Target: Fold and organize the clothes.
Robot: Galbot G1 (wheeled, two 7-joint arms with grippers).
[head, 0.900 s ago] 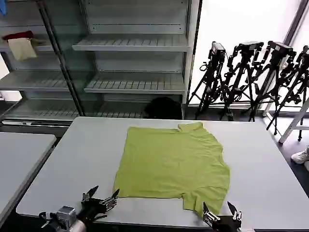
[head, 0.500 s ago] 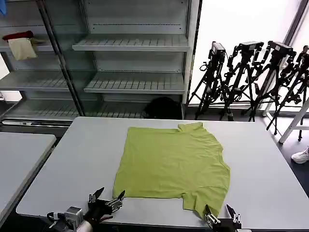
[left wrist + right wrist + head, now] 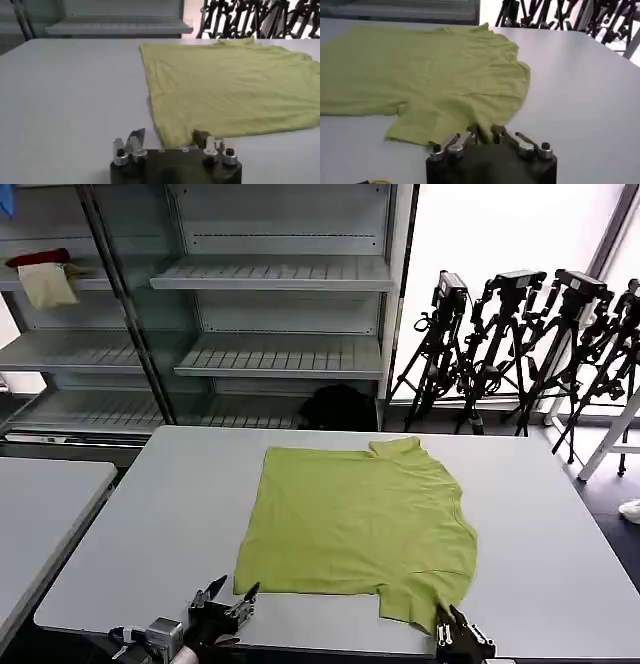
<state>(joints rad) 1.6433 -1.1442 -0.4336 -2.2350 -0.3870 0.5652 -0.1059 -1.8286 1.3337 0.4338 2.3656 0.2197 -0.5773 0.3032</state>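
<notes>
1. A grey table (image 3: 150, 514) stands in the foreground of the head view.
2. A second grey table (image 3: 40, 504) stands just beside it on the left.
3. Metal shelving (image 3: 280, 284) lines the back wall.
4. A red cloth (image 3: 38, 257) and a cream cloth (image 3: 45, 286) lie together on an upper left shelf.
5. Black tripods (image 3: 520, 344) cluster by the bright window.
6. A dark object (image 3: 338, 406) lies on the lowest shelf.

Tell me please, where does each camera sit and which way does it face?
Head view: high on the robot, looking down at the table and T-shirt; both grippers at the near edge.
Left wrist view: behind the left gripper, facing the T-shirt's near corner.
Right wrist view: behind the right gripper, fingers closed on the sleeve.
All three views show the T-shirt.
</notes>
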